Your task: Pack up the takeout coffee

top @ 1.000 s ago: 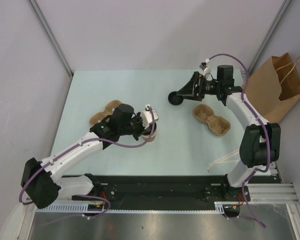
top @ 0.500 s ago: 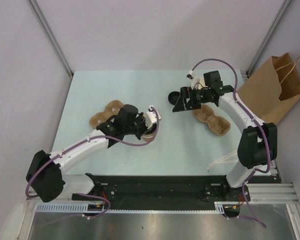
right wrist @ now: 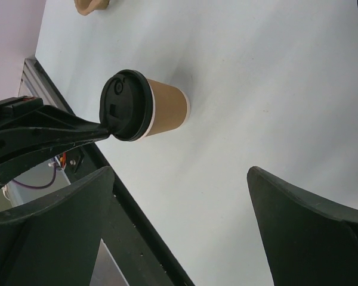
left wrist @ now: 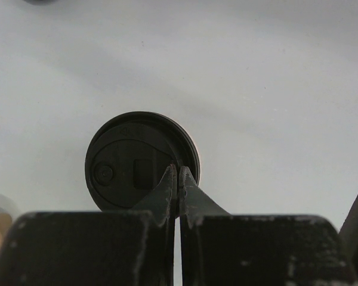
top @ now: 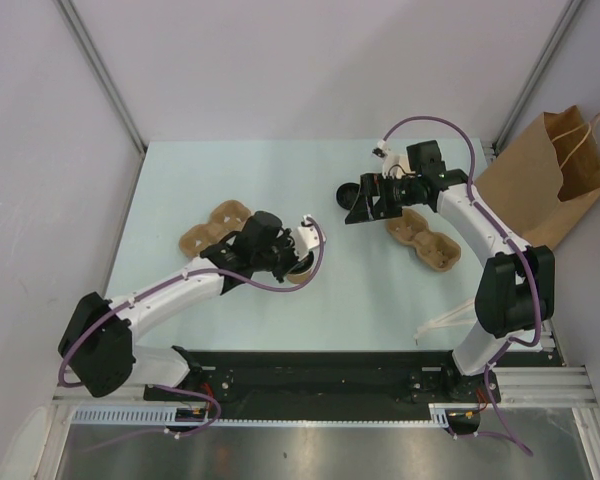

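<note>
The takeout coffee (right wrist: 167,110) stands on the worktop (top: 360,290) left of centre, wearing a black lid (left wrist: 131,164). The left end effector (left wrist: 178,174), fingers pressed together, touches the lid's rim, apparently seating it. The right end effector (right wrist: 179,232) hangs spread and empty. Next, probably, a grip on the cup to carry it right to the pulp tray (top: 425,240).

Pale blue-green desk (top: 380,300), matte surface. Standing upright left of centre: takeout coffee cup (right wrist: 164,110), tan kraft, capped with a black lid (left wrist: 137,161). Lying flat behind and to the left of the cup: brown pulp tray (top: 205,230), two wells, partly hidden. Second pulp tray (top: 430,245) lying right of centre, well apart from the cup. Loose round lid (top: 348,196), black, resting farther back, near the second tray. Pale thin strips (top: 442,322) at the near right edge; kind not discernible. Brown paper bag (top: 555,165) upright at the far right corner; on the desk or beside it, not determinable.
</note>
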You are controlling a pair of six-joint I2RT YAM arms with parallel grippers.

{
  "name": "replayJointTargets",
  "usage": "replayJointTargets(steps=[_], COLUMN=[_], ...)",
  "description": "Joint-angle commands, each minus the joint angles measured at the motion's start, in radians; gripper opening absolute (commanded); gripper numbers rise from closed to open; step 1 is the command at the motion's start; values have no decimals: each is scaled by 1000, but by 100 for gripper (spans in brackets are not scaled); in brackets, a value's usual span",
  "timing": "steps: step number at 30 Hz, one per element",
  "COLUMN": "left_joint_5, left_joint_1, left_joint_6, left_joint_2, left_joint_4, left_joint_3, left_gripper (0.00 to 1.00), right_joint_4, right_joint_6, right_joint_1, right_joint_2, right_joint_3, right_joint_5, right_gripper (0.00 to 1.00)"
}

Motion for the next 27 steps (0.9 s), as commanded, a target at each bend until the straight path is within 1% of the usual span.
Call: replayJointTargets(steps=[1,11,12,13,16,18,19,21,24,25,27], left_joint_5=[13,13,16,16,21,27,28,33,36,37,39], left_joint_1=[-7,-12,-12,-12,-12,-12,-10,-10,-10,-10,-10], left_joint_6=[9,8,5,5,-7,-17,-21,-24,-26,-26,-27], left_joint_2=[17,34,37,42,45,42,39,30,19,18,5], left_joint_4=[22,-2,-10,-13,-33,-56,-57,-67,-100,-117,-137], left_joint_3=[1,0,4,9,29,55,61,86,121,132,161], left_gripper=[0,0,2,8,18,21,26,30,41,47,53], right_joint_4=[6,9,10,9,10,9,9,7,1,1,-2], right_joint_6=[-22,-19,-17,-17,-17,-19,-17,-20,-23,-28,-33], right_joint_1=[1,0,0,0,0,0,-2,0,1,1,1], right_joint_2=[-14,-5,-5,-7,-5,-7,-5,-8,-13,-14,-17], right_joint_3=[42,45,47,47,47,48,47,48,50,51,51], right_joint_5=[-2,-12,-13,-15,-16,-18,-19,-21,-24,-22,-21], right_gripper=[100,100,100,100,100,100,100,100,100,100,100])
